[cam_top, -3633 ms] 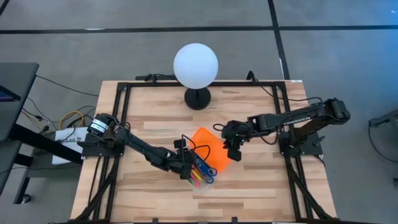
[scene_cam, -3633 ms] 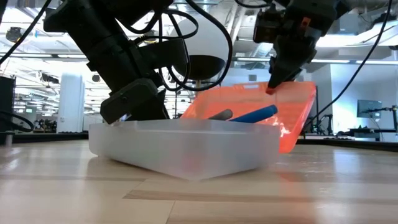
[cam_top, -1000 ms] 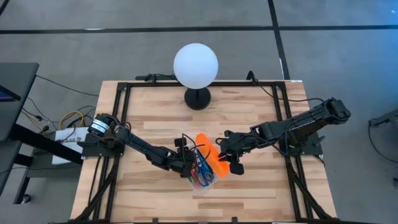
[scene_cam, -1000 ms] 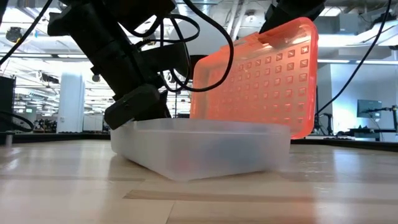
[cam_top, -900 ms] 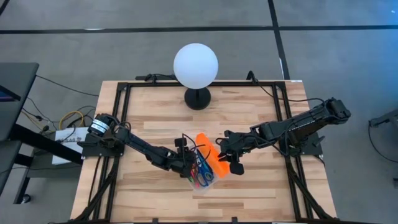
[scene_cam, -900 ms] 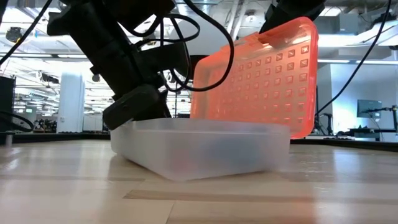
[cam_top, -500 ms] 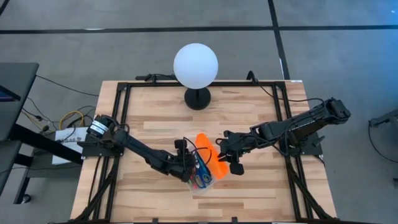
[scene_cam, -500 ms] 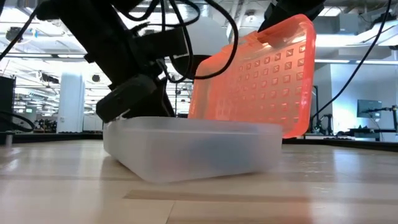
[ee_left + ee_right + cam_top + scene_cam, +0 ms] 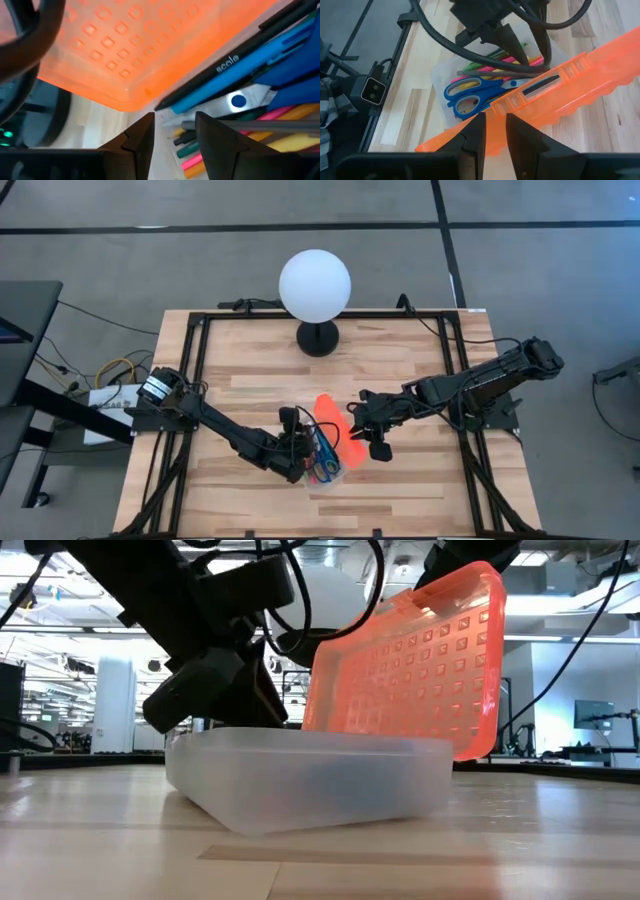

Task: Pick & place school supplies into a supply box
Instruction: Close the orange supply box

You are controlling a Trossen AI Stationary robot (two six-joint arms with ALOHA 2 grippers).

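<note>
The supply box [image 9: 326,476] is a clear tray [image 9: 310,780] resting flat on the table, with its orange lid [image 9: 410,670] swung up and tilted back away from it. Inside lie blue-handled scissors [image 9: 470,97] and pink, yellow, green and black pens [image 9: 505,62]; blue and black pens [image 9: 235,65] also show in the left wrist view. My left gripper [image 9: 300,455] is open at the tray's left end, its fingers [image 9: 142,137] standing over the pens' tips. My right gripper [image 9: 358,438] is at the lid's raised edge, shut on it. My left gripper [image 9: 200,690] hangs close over the tray's left rim [image 9: 180,737]; I cannot tell whether it touches it. My right gripper [image 9: 495,132] pinches the lid's free long edge [image 9: 492,117] between its two fingers, coming from the table's right and slanting down. The lid stands steeply on its hinge side, leaning back away from the tray.
A white globe lamp [image 9: 315,285] on a black base stands at the far middle of the table. Black frame rails [image 9: 200,360] run along the table's left, right and far edges. Bare wood lies near and left of the box.
My left gripper has risen a little, and the tray has barely moved. The lid has tipped more upright. My right gripper has risen and moved sideways, still shut on the lid's edge.
</note>
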